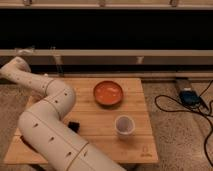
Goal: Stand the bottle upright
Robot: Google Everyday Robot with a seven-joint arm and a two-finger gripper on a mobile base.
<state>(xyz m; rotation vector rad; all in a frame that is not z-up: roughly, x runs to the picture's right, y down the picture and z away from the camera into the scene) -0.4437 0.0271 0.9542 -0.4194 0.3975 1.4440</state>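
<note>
— Where's the bottle?

— I can't see it. The arm (pixel 52 102) sweeps across the left of the bench (pixel 107 117) and covers much of that side. My guess is the bottle lies behind it. The gripper is hidden there too, so I can't tell whether the jaws are wide, narrow or holding anything.

— What worries you?

— Working blind. A round bottle on its side could roll off the left edge at a nudge. It could also slip from a poor pinch and topple when set down. The dark object (pixel 74 126) beside the arm could get shoved.

— And the surroundings?

— A pale wooden bench, with an orange bowl (pixel 108 93) and a white cup (pixel 124 125) well right of the arm. The floor (pixel 175 145) is speckled, a blue box (pixel 188 95) with cables sits to the right, and there's a dark wall behind.
</note>
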